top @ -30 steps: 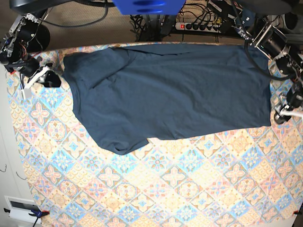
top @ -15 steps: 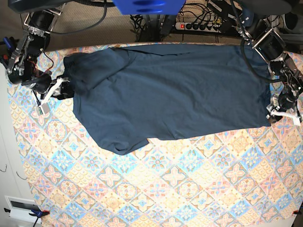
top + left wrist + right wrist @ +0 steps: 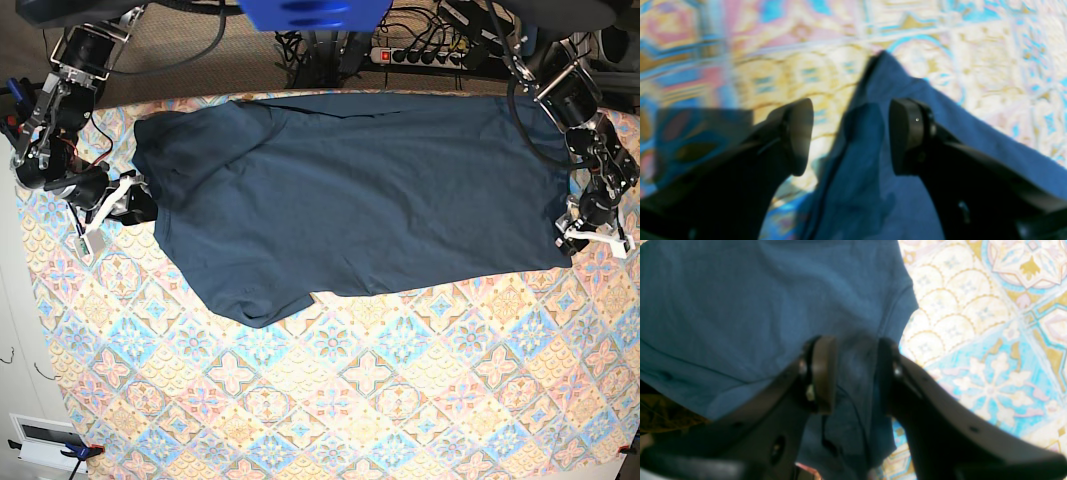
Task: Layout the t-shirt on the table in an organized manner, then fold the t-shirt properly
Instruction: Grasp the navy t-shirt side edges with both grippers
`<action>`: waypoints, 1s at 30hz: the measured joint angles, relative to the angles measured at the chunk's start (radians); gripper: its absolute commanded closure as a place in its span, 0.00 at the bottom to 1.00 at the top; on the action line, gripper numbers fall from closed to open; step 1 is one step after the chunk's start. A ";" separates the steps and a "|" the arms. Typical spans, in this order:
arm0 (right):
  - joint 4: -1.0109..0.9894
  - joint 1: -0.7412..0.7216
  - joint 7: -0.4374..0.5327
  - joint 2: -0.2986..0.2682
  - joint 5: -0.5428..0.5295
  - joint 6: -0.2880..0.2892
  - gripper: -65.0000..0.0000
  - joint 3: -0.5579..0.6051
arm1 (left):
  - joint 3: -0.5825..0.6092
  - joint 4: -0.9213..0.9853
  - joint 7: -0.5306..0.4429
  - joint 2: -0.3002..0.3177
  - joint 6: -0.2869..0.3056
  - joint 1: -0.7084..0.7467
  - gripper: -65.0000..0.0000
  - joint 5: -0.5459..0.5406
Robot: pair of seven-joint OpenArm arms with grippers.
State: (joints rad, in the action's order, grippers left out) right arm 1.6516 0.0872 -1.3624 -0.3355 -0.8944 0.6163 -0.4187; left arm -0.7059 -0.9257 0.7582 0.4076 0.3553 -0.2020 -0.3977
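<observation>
Fingers [image 3: 790, 136] parted, gripping nothing, t-shirt [image 3: 870, 173] between them in both wrist views

From here I see a dark patch [image 3: 20, 410] low at my far left, and pale grey above it.
</observation>
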 measured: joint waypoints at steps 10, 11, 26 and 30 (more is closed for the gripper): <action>0.005 -0.001 0.000 0.000 0.000 0.000 0.69 0.000 | 0.188 0.039 -0.034 -0.015 0.002 -0.042 0.86 -0.016; 0.006 -0.002 0.000 0.000 -0.002 0.000 0.69 0.000 | 0.194 0.039 -0.026 -0.019 0.001 -0.044 0.98 -0.017; -0.001 -0.126 0.102 -0.102 0.037 0.001 0.68 0.218 | 0.206 0.058 0.056 -0.036 0.001 -0.200 1.00 0.019; 0.003 -0.167 0.146 -0.111 0.257 0.001 0.68 0.330 | 0.249 0.056 0.053 -0.029 -0.003 -0.203 1.00 0.024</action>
State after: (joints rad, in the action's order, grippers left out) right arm 1.6543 -0.0803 -1.2160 -0.4469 -0.6373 0.6170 -0.0891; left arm -0.4564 -0.8696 0.8112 0.3782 0.3527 -0.4049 -0.3733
